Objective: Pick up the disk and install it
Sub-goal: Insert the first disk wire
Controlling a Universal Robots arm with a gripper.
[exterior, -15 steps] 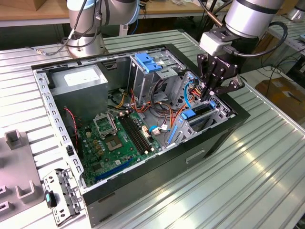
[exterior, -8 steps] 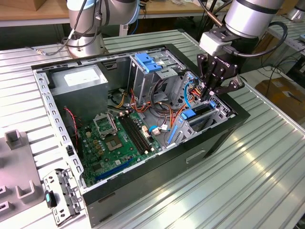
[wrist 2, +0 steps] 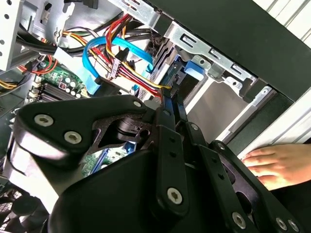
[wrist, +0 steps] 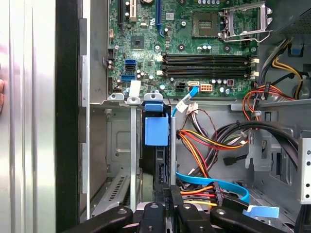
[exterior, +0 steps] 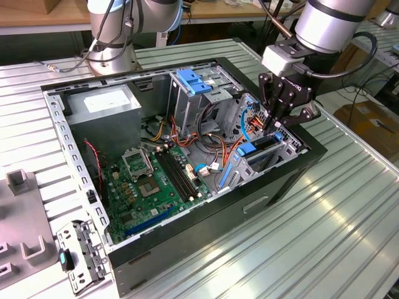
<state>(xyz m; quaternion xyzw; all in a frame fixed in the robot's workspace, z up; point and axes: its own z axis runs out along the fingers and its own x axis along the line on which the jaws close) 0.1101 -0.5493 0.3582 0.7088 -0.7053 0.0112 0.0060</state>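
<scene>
The disk (exterior: 257,149) stands on edge in the drive bay at the exterior view's right end of the open computer case (exterior: 249,212). Its blue side rail and blue tab show in both wrist views, on the disk (wrist: 156,145) and the disk (wrist 2: 193,68). My gripper (exterior: 275,124) hangs straight over that bay. In both wrist views the gripper (wrist: 172,190) has its two fingers closed on something thin just beside the disk's upper edge. The gripper (wrist 2: 171,99) reaches down among coloured cables. Whether the fingertips touch the disk is hidden.
Red, yellow and blue cables (wrist: 209,184) crowd the bay. A blue-handled drive cage (exterior: 196,84) and a grey box (exterior: 103,103) sit deeper inside, beside the green motherboard (exterior: 156,180). A person's hand (wrist 2: 272,165) rests on the table beside the case. Another arm's base (exterior: 112,37) stands behind.
</scene>
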